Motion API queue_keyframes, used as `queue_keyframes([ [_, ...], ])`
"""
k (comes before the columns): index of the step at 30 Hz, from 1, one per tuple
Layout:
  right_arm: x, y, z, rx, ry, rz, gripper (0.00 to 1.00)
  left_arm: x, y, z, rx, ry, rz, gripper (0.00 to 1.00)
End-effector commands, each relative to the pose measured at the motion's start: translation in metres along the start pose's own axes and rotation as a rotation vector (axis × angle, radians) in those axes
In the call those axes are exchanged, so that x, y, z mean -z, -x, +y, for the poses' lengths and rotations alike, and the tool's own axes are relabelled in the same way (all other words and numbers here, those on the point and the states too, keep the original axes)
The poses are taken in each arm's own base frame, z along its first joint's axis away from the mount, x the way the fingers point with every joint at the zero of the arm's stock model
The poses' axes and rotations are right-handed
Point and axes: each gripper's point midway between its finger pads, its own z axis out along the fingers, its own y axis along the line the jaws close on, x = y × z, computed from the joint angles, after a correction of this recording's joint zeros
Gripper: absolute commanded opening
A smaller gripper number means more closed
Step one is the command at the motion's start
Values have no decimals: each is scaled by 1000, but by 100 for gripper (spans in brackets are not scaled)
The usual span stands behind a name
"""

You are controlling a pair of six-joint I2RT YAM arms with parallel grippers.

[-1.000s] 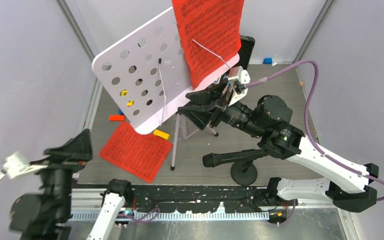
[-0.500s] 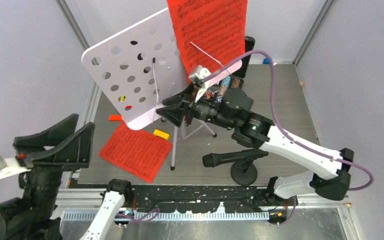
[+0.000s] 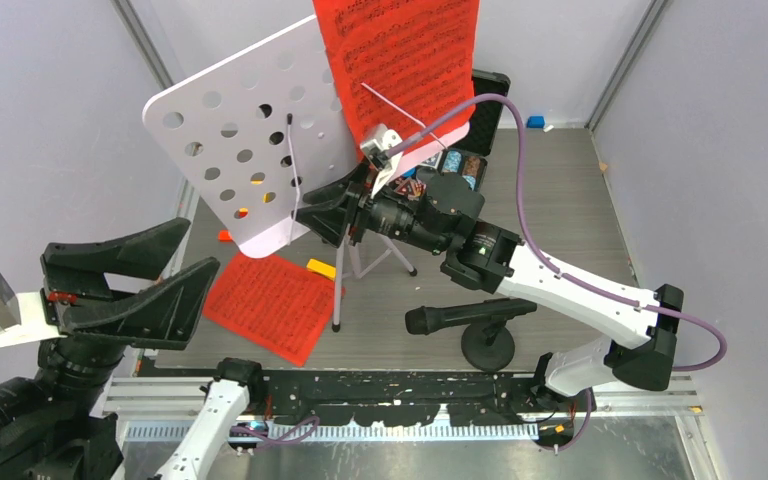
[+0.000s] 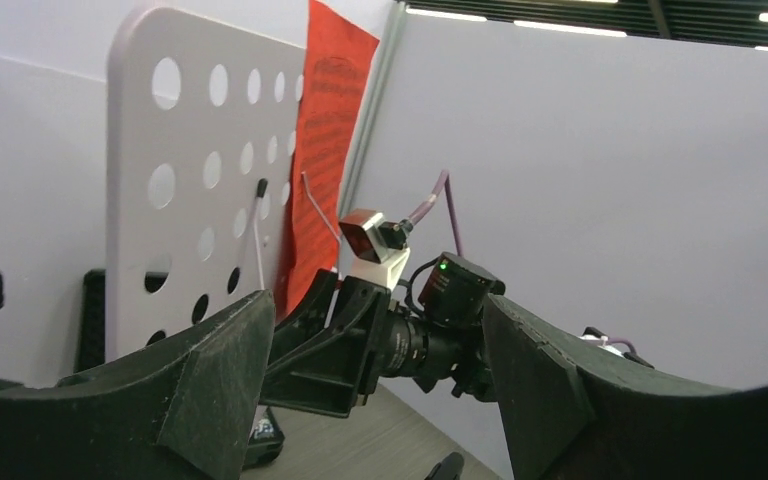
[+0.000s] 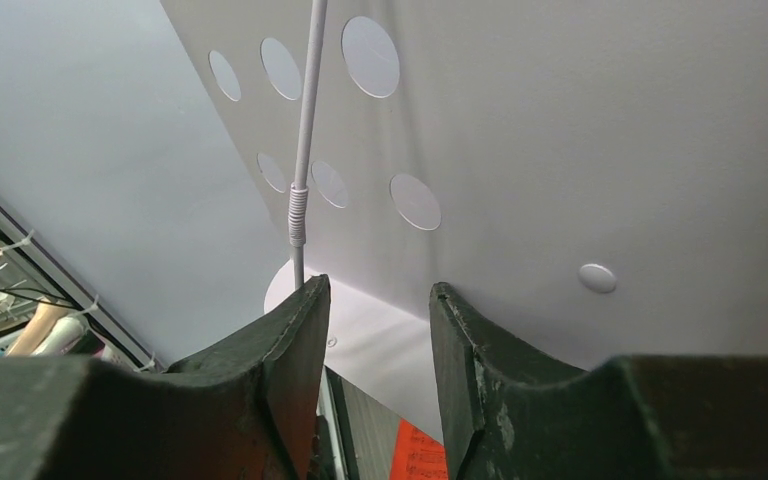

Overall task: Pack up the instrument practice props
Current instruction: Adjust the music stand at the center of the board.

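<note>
The white hole-punched music rack (image 3: 240, 150) stands tilted on silver tripod legs (image 3: 338, 290). One red sheet-music page (image 3: 400, 60) hangs on its right side. Another red page (image 3: 270, 300) lies on the floor under it. My right gripper (image 3: 320, 215) is partly open by the rack's lower ledge (image 5: 380, 330). My left gripper (image 3: 130, 285) is open and empty, raised at the near left and facing the rack (image 4: 190, 200). One black microphone (image 3: 470, 318) lies by its round base (image 3: 488, 348). A second microphone does not show.
The black poker chip case (image 3: 465, 165) lies open behind the right arm. A yellow block (image 3: 323, 268) and an orange block (image 3: 225, 236) lie under the rack, and a blue block (image 3: 535, 122) sits at the back. Grey walls close in on both sides.
My right gripper has moved left, and the rack and the red page on it have shifted left with it. My left gripper has risen and swung right towards the rack, jaws open.
</note>
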Motion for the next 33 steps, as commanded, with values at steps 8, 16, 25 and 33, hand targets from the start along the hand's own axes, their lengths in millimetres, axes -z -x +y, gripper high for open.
queue_keyframes([
  [8,27,43,15,22,23,-94,49,-43,8,-23,-9,-152,21,76],
  [16,43,52,19,34,29,-103,52,-55,21,-19,-35,-122,-6,73],
  [25,58,63,19,45,5,-130,52,-75,18,11,15,-50,-2,71],
  [33,79,71,8,95,-74,-135,55,-93,30,34,13,37,-19,72],
])
